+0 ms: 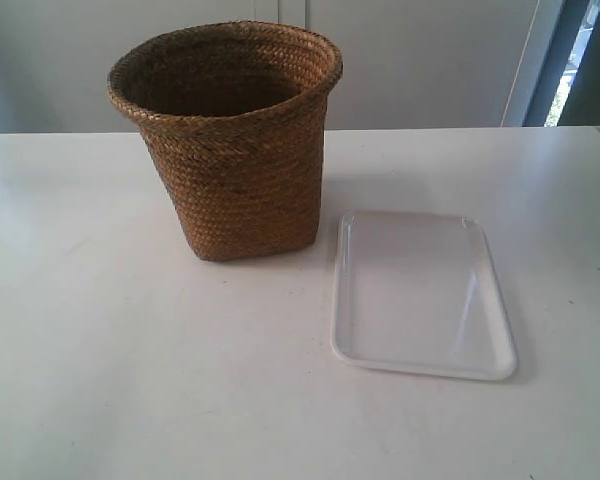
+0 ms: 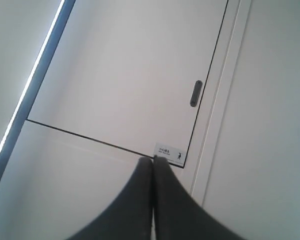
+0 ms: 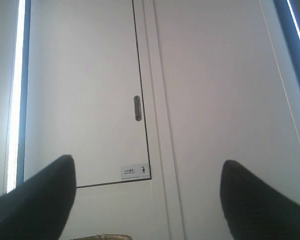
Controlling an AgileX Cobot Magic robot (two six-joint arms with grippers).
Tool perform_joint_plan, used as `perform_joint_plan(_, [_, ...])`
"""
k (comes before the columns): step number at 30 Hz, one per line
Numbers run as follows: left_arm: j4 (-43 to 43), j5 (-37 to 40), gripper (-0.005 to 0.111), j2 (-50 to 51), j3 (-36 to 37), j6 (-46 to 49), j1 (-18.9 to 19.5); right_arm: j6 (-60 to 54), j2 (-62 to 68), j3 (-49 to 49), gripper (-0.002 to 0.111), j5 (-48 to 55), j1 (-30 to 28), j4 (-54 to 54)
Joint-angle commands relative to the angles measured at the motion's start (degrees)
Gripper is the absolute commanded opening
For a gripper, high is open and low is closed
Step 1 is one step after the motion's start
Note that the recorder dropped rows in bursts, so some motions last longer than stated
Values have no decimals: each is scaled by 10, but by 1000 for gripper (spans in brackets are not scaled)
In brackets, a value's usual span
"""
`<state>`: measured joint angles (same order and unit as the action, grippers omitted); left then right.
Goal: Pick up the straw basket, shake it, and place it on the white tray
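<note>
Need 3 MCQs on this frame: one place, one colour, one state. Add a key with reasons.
1. Where is the basket relative to the tray?
A. On it
B. Beside it, on the table
C. Held above it

2. What colour is the tray?
A. White
B. Brown
C. Blue

3. What state are the left gripper and right gripper in?
A. Both open
B. Left shut, right open
C. Left open, right shut

Key:
1 B: the basket's base sits on the table, and the tray lies bare next to it.
2 A: it shows glossy white in the exterior view.
3 B: the left wrist view shows it closed tip to tip, and the right wrist view shows a wide gap.
</note>
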<state>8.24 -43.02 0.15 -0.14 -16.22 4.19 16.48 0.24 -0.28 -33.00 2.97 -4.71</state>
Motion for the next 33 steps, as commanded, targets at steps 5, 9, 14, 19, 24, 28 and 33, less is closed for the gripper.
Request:
perform_joint_plan(5, [1,2,0,-2,-40,57,-3,3,-2,3,74,-37,-2,4])
perform_joint_plan(9, [1,0,0,24,-70,58,-3,-13,-2,3,73,-117,-2,17])
perform_joint_plan(14, [0,-29,0,121,-136,76,-3,-30,4,-45,29,-131,-2,118])
perform_joint_plan(19, [-18,20,0,267,-259,77,-3,-37,108,-137,0,-119,-2,128])
perform_joint_plan(24, [-53,195,0,411,-403,77,-3,-50,288,-301,0,28,-2,128])
perform_joint_plan(28, [-53,334,0,517,-501,77,-3,-62,454,-450,0,185,-2,123])
perform_joint_plan(33, [-53,504,0,635,-612,118,-3,-88,648,-628,0,360,-2,115])
